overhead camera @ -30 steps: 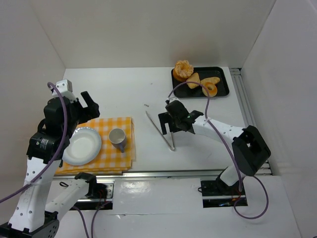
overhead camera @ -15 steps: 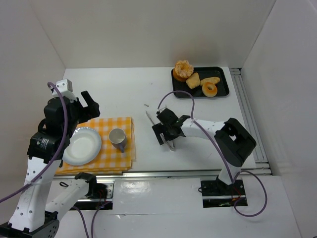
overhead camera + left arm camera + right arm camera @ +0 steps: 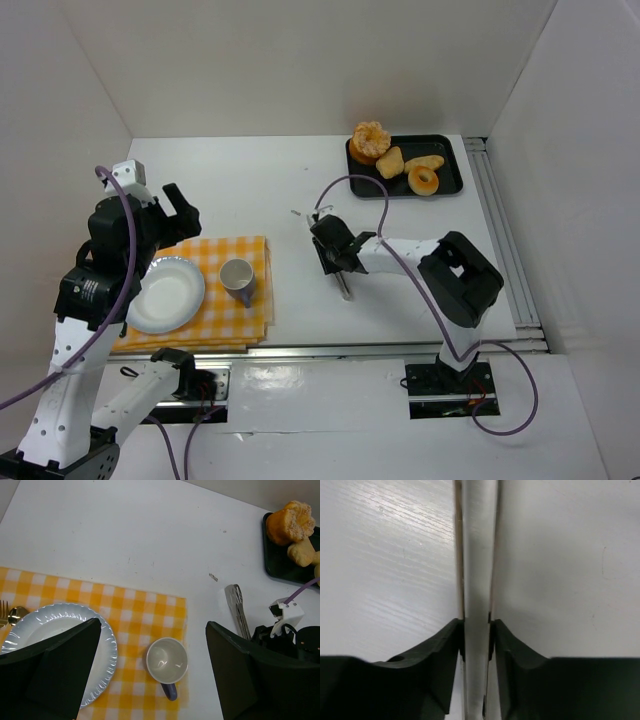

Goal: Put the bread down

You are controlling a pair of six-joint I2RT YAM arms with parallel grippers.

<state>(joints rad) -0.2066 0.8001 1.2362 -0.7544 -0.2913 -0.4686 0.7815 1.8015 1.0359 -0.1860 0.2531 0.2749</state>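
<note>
Evidently the bread (image 3: 390, 162) is meant to be lifted with a tool rather than pinched directly: it sits on the black tray (image 3: 448, 150) at one o'clock on the worktop (image 3: 250, 190), while the right gripper (image 3: 476, 635), near centre, is clamped across both arms of the tongs (image 3: 476, 555) lying flat there. At nine o'clock the left gripper (image 3: 180, 210) hangs with fingers apart above the plate (image 3: 168, 295), the likely destination, on its checked cloth (image 3: 250, 315).

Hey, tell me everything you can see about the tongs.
The tongs are slim, shiny metal, lying on the white table to the right of the checked cloth. Their broader tip points away from the robot. The right claw is shut on their two arms, pressing them together.
</note>
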